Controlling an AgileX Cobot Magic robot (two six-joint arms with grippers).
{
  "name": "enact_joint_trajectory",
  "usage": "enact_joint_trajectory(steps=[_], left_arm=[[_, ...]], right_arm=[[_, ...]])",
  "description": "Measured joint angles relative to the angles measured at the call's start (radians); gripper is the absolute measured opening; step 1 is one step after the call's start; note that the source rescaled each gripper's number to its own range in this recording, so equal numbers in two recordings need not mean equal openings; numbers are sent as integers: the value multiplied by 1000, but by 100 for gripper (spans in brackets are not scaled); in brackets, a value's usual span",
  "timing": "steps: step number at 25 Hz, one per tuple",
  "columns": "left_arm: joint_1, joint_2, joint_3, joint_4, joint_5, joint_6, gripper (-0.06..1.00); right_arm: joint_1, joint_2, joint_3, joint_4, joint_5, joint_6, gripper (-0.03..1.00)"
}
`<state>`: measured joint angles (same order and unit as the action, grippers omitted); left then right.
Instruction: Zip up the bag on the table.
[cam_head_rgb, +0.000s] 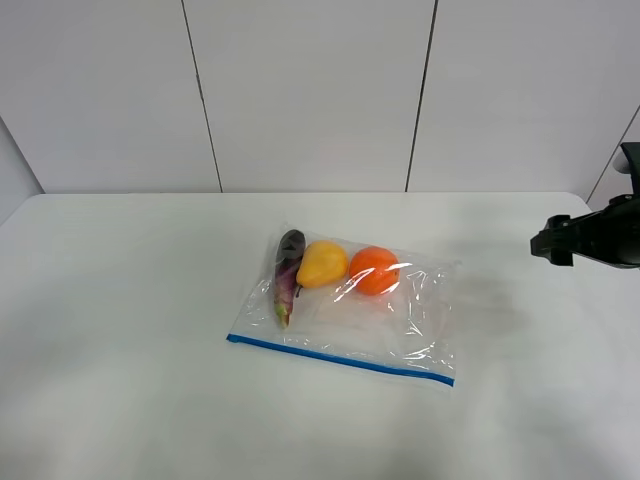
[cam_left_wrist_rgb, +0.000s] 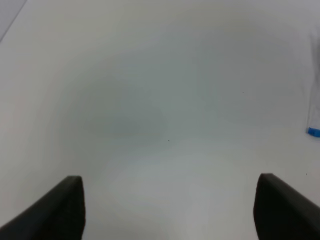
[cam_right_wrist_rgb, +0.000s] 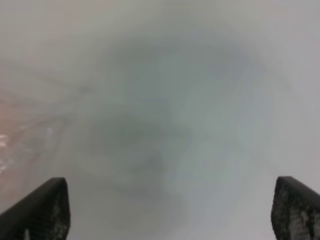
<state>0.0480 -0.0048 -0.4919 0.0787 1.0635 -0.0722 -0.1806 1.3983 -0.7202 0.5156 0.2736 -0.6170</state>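
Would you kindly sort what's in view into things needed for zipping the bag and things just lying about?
Needed: bag, its blue zipper strip, table, right gripper, left gripper.
Lying about: nothing loose; eggplant, pear, orange sit inside.

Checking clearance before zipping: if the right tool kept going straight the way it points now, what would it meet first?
Probably the bag. The right tool, open, points left across the table toward the bag's right edge, with nothing between. Its height above the table is unclear.
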Motion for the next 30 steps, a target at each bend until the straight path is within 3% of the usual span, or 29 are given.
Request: enact_joint_trajectory(steps=[10, 19, 24, 30], left_arm=[[0, 0, 0, 2, 0, 0, 76], [0, 0, 0, 3, 0, 0, 76], [0, 0, 0, 3, 0, 0, 76], [0, 0, 0, 3, 0, 0, 76]], right_arm=[[-28, 0, 0, -194, 105, 167, 87], [-28, 0, 0, -396, 251, 411, 87], [-28, -3, 0, -429, 346, 440, 87], [-28, -110, 0, -429, 350, 440, 87]])
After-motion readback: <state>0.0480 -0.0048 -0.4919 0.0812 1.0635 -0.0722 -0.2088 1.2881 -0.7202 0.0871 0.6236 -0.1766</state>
